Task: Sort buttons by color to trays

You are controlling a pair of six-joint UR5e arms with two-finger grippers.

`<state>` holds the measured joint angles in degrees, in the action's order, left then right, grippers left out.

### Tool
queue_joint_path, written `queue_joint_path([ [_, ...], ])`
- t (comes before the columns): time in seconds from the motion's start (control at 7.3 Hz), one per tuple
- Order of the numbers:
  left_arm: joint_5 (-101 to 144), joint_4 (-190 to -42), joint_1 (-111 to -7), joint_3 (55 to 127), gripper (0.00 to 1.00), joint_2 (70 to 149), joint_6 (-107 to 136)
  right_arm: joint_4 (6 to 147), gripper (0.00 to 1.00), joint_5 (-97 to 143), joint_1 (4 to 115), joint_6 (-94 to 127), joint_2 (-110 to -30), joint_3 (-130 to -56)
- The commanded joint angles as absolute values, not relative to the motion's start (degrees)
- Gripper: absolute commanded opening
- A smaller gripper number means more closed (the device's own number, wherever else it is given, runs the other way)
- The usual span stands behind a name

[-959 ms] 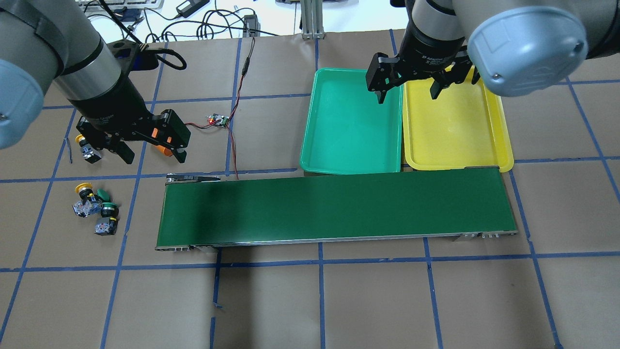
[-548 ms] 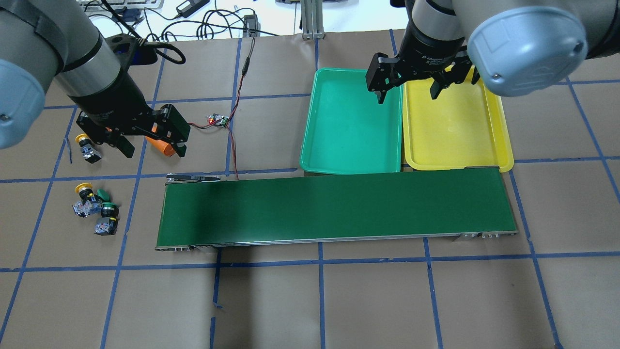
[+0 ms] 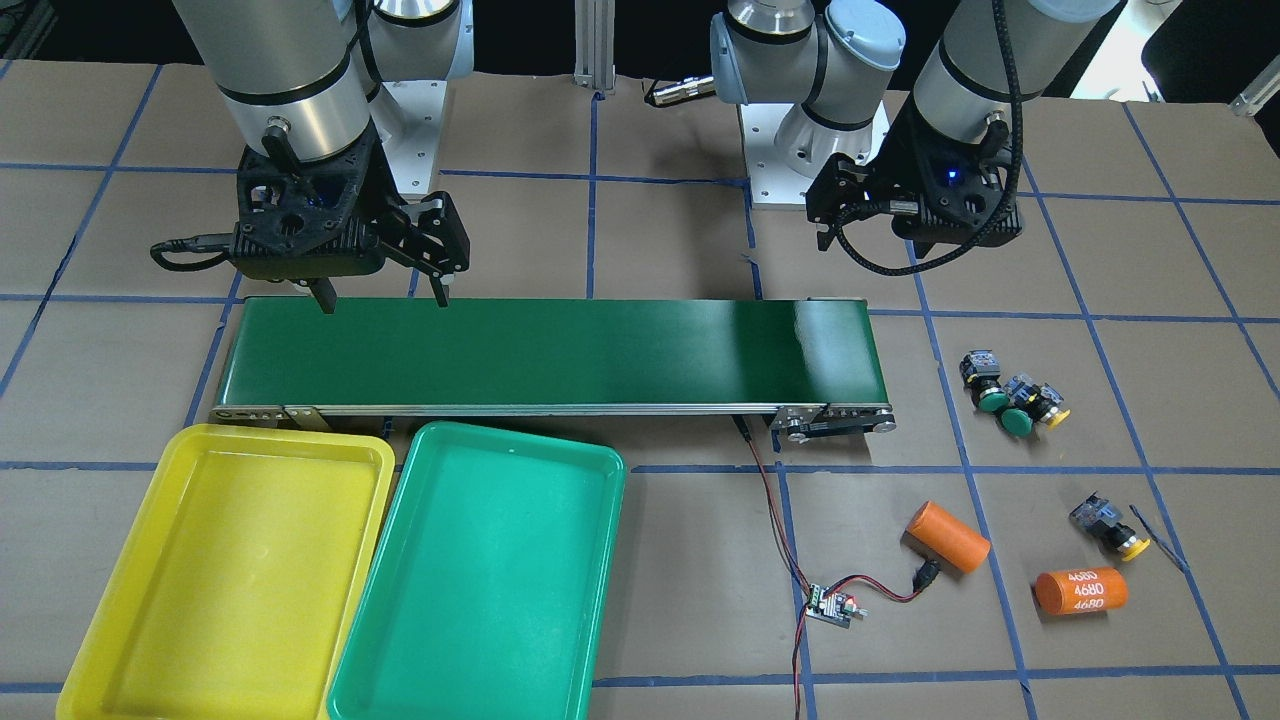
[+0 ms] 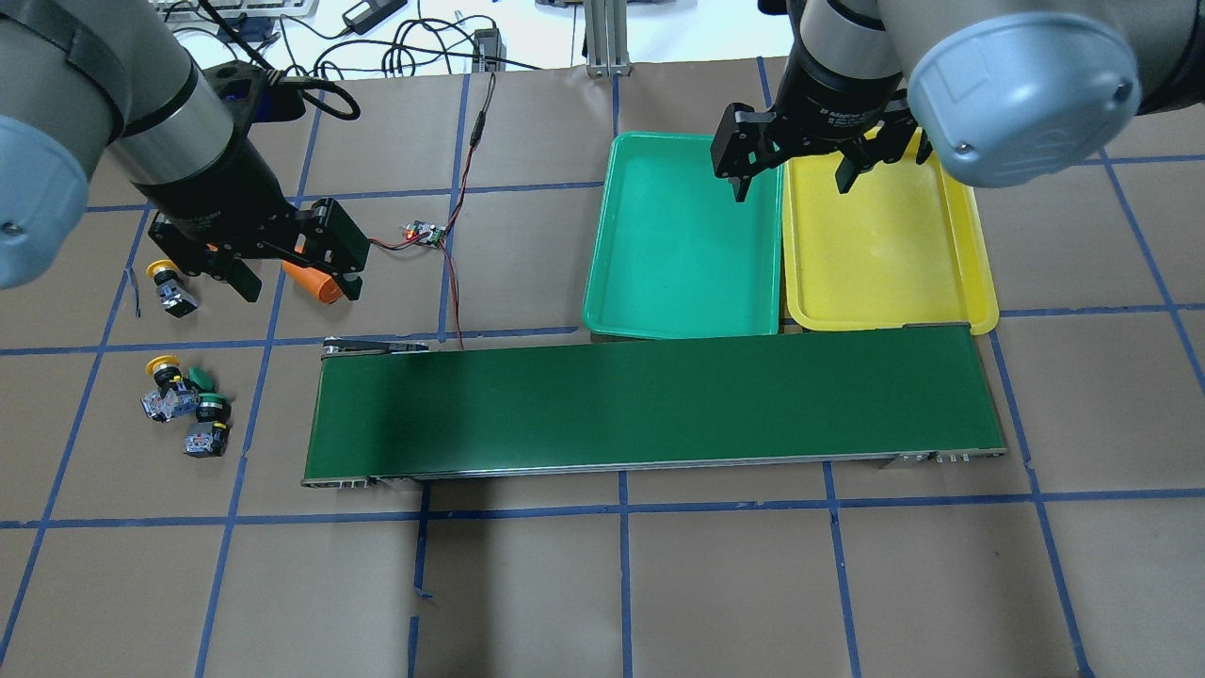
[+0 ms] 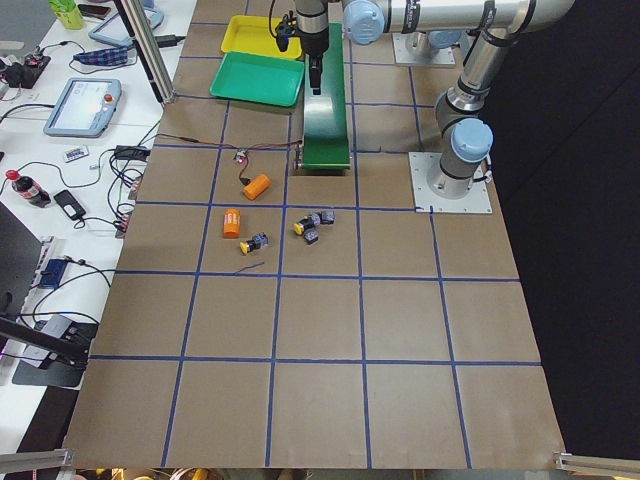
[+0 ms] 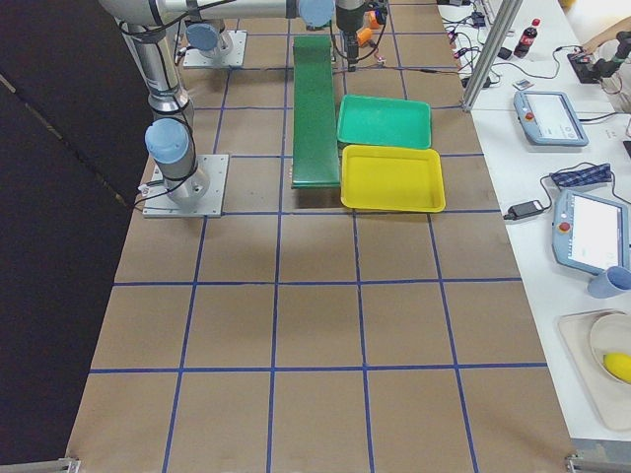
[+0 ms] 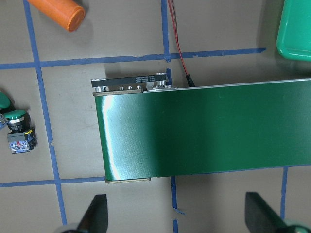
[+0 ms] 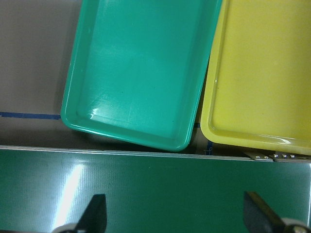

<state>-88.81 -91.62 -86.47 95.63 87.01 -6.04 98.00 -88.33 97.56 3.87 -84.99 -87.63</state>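
Far left, four small black-and-grey push-buttons lie on the brown paper table [image 4: 527, 584]: a lone yellow-capped button [image 4: 170, 286], and nearer the robot a huddle of three [image 4: 188, 403], one yellow cap, two green. The left gripper [image 4: 299, 290] hovers beside them, fingers spread wide, near two orange cylinders [image 3: 948, 536]. One long dark-green conveyor belt [image 4: 659, 410] comes next. Beyond it two shallow plastic trays, green tray [image 4: 678, 245] then yellow tray [image 4: 885, 245], sit side by side, well apart from the buttons; the right gripper [image 4: 791, 188] hangs spread above their shared edge.
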Motion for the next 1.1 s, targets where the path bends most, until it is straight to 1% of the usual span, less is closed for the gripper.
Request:
queue_joint_path([
  [0.0,-88.9,-88.9,-86.3,95.7,1.0,87.6,-6.0,98.0,1.0,-88.3,97.5,3.9,-85.0,-87.6],
  [0.82,-89.2,-88.2,-85.3,96.8,1.0,89.2,-6.0,98.0,1.0,-88.3,97.6,3.9,-85.0,-87.6],
  [0.96,-89.5,-88.3,-82.5,97.1,1.0,89.7,-6.0,98.0,1.0,-88.3,97.6,3.9,-85.0,-87.7],
])
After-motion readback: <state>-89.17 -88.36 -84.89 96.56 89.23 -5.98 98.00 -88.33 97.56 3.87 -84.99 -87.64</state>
